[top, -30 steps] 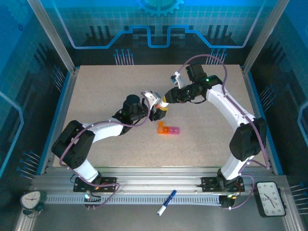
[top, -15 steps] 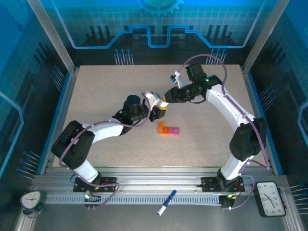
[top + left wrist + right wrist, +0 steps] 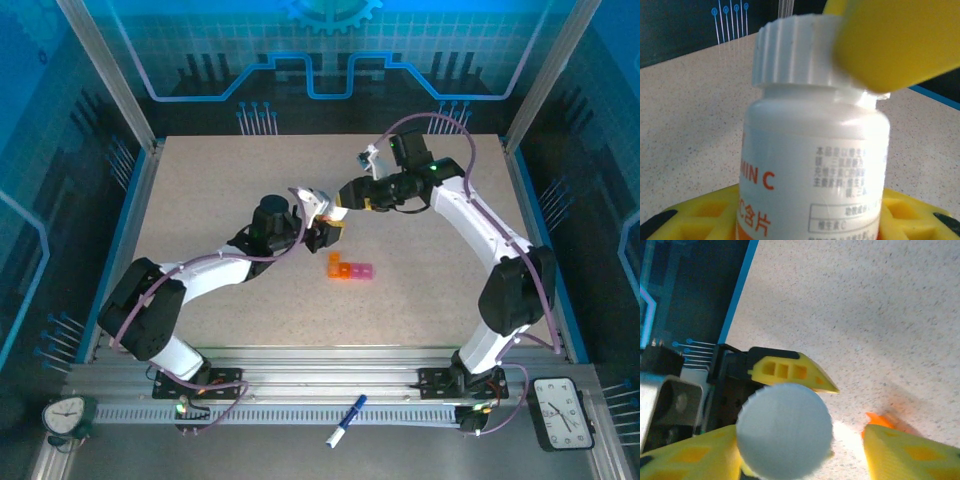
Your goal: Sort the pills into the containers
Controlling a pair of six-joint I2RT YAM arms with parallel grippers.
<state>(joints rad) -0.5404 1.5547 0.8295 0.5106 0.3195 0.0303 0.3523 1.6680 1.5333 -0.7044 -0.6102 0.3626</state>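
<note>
The bottle (image 3: 815, 165) carries orange lettering that reads "MIN C", its beginning turned out of sight. Orange Chinese characters sit beneath it, and a block of small grey Chinese print to the right is too fine to read. Its ribbed white cap (image 3: 784, 437) is plain.

The left tool (image 3: 322, 232) grips this bottle by the body, yellow fingers (image 3: 715, 202) on either side, near the middle of the counter (image 3: 220, 180). The right tool (image 3: 344, 206) stands open around the cap: one finger (image 3: 690, 455) lies against it, the other sits apart.

The containers (image 3: 350, 269), orange cells on the left and pink on the right, lie on the counter just nearer than the two tools and apart from both. Bare speckled surface runs out on every side to the counter's edges.

The left arm reaches in low from the near left. The right arm arches in from the right, its wrist bent back toward the centre.
</note>
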